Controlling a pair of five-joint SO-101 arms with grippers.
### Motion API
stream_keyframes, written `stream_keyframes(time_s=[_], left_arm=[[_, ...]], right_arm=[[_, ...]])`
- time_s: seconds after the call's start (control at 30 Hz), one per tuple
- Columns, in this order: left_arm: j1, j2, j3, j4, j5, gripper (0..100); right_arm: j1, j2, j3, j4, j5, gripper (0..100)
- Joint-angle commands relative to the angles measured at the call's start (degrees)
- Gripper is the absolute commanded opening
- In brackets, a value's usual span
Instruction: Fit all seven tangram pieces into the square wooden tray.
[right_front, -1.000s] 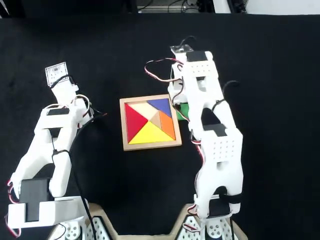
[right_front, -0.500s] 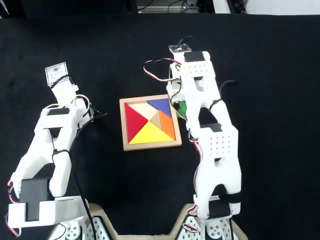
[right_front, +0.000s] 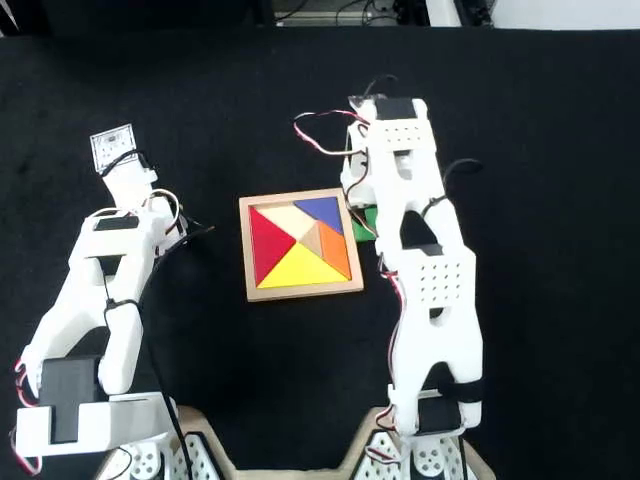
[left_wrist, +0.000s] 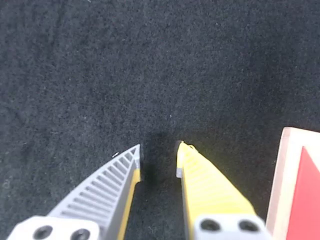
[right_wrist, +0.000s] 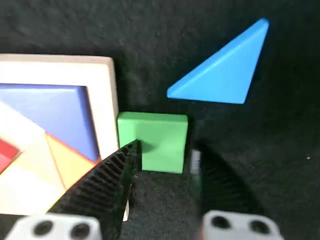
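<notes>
Right gripper (right_wrist: 165, 152): jaws part open, low over the cloth (right_wrist: 280, 150), green square (right_wrist: 157, 135) right at the tips. One black finger (right_wrist: 110, 185) overlaps the square's near corner. The other sits just off the opposite edge. Can't tell if either touches it.

The square lies flat outside the tray (right_wrist: 107, 95), on the overlapping finger's side. It's against the rim or just beside it, can't tell which. Light-blue triangle (right_wrist: 220, 70) lies flat past the square, farther from the tips and apart from it.

The tray holds a red triangle (right_front: 268, 243), yellow triangle (right_front: 300, 270), dark-blue piece (right_front: 322, 212), orange piece (right_front: 337, 250) and pale piece (right_front: 288, 218).

Left gripper (left_wrist: 159, 148): narrow gap, cloth showing through it. The tray corner sits off to the yellow finger (left_wrist: 210, 190) side, apart from the tips.
</notes>
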Motion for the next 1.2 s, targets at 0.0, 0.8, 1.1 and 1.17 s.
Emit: stream_keyframes(time_s=[0.0,0.8,1.1,1.17], left_arm=[[0.75,-0.26,-0.31,-1.58,-0.62,13],[0.75,-0.26,-0.31,-1.67,-0.62,13],[0.75,-0.26,-0.31,-1.58,-0.62,13],[0.75,-0.26,-0.31,-1.58,-0.62,13]], right_arm=[[0.70,-1.19,-2.15,2.29,1.67,32.6],[-1.93,-18.77,26.15,-15.38,2.46,34.9],[-3.34,-12.70,18.42,-14.24,2.55,34.9],[-3.60,-11.38,17.54,-14.15,2.55,34.9]])
